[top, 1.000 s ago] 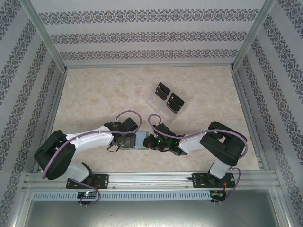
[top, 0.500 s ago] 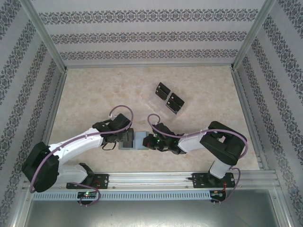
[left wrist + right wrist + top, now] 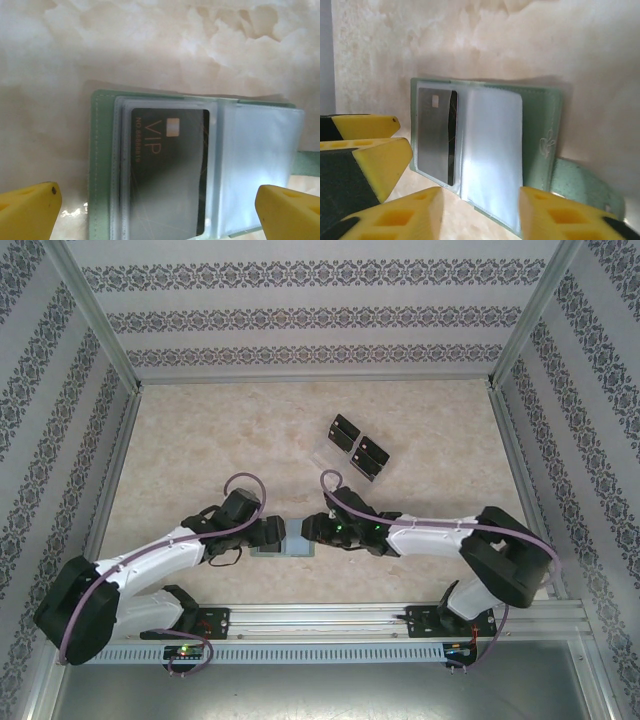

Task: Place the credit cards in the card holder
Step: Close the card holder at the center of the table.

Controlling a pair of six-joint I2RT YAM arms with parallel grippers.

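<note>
**One card's in, time to go for the holder's tab**

Closest in, both pincers sit right at the card holder, which lies open and flat near the front edge of the surface, between the two arms. The left pincer is spread as wide as it goes, with a yellow tip on either side of the holder and nothing pinched. The right pincer is partly spread with a clear gap. The holder's near edge pokes in between its tips, but they don't look clamped on it.

A black VIP card is sitting inside a clear sleeve of the holder. The empty sleeve next to it looks free, and the tab sticks out loose at one side.

So I'd call this the letting-go bit after seating a card. The next move needs the right arm to shift over to the holder's loose tab and close there, not reach for the remaining cards on the clear rack. That's well apart, further back and a bit right.

There's plenty of bare surface between the holder and the rack, and the side walls are nowhere near.
</note>
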